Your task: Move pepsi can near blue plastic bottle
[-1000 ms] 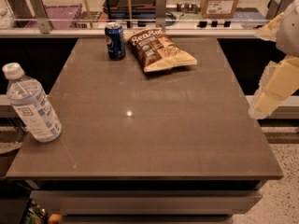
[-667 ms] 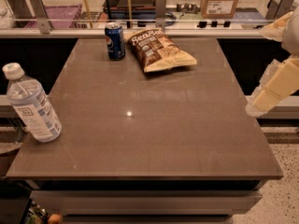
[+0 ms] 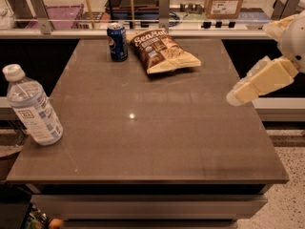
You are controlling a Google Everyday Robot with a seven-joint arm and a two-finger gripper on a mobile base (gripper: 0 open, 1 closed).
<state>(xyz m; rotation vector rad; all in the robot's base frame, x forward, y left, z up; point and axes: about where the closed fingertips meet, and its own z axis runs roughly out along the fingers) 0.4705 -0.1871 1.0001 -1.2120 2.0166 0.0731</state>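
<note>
The pepsi can [image 3: 117, 42] stands upright at the far left of the brown table [image 3: 157, 142], just left of a brown snack bag. The blue plastic bottle [image 3: 32, 106] stands at the table's left edge, nearer the front, well apart from the can. My cream-coloured gripper [image 3: 240, 94] hangs over the table's right edge, far from both the can and the bottle, and holds nothing that I can see.
A brown snack bag [image 3: 162, 51] lies flat beside the can at the far middle. A railing [image 3: 162, 13] runs behind the table, with a cardboard box [image 3: 225, 0] beyond it.
My gripper has moved a little left, coming in over the table's right edge. The can, bottle and bag have not moved.
</note>
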